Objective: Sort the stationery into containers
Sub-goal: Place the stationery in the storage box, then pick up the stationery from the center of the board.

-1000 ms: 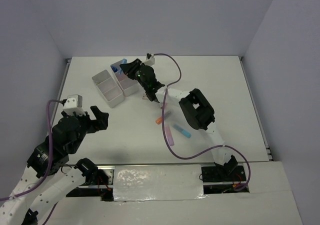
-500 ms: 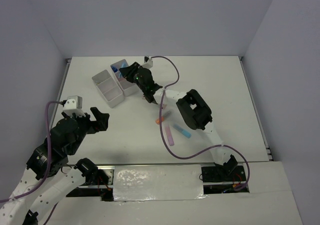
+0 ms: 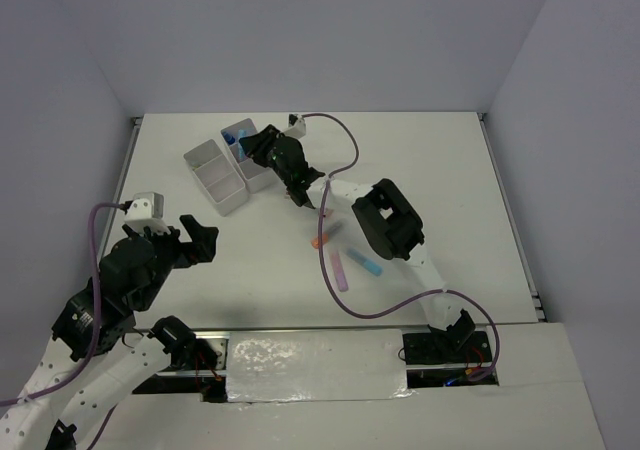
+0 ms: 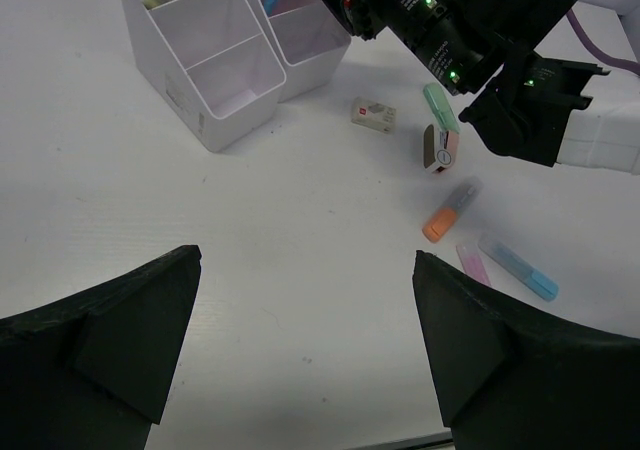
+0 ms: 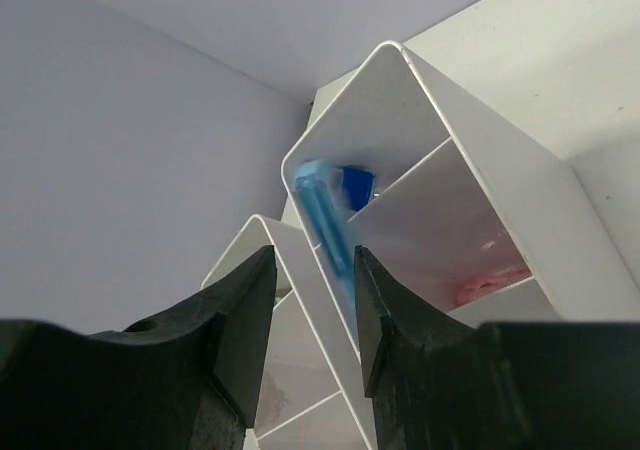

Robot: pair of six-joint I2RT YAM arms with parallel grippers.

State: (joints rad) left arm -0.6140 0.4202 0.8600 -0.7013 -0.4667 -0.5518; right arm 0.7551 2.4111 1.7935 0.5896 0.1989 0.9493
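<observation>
The white containers (image 3: 218, 180) stand at the back left and also show in the left wrist view (image 4: 200, 70). My right gripper (image 3: 250, 143) hovers over the far right compartment (image 5: 400, 100). A clear blue tube (image 5: 322, 205) with a blue cap stands in that compartment, reaching up between my parted fingers (image 5: 315, 270) and touching only the right one. Pink shows in the neighbouring compartment (image 5: 490, 280). On the table lie an orange highlighter (image 4: 450, 210), a pink one (image 4: 473, 263), a blue one (image 4: 517, 268), a green one (image 4: 439, 105), a pinkish one (image 4: 440, 150) and an eraser (image 4: 373, 115). My left gripper (image 4: 305, 340) is open and empty.
The right arm (image 3: 390, 220) stretches across the middle of the table above the loose items. Its purple cable (image 3: 345, 140) loops over the table. Grey walls close in the back and sides.
My right gripper has come down slightly over the containers' far compartment. The left arm has barely moved.
</observation>
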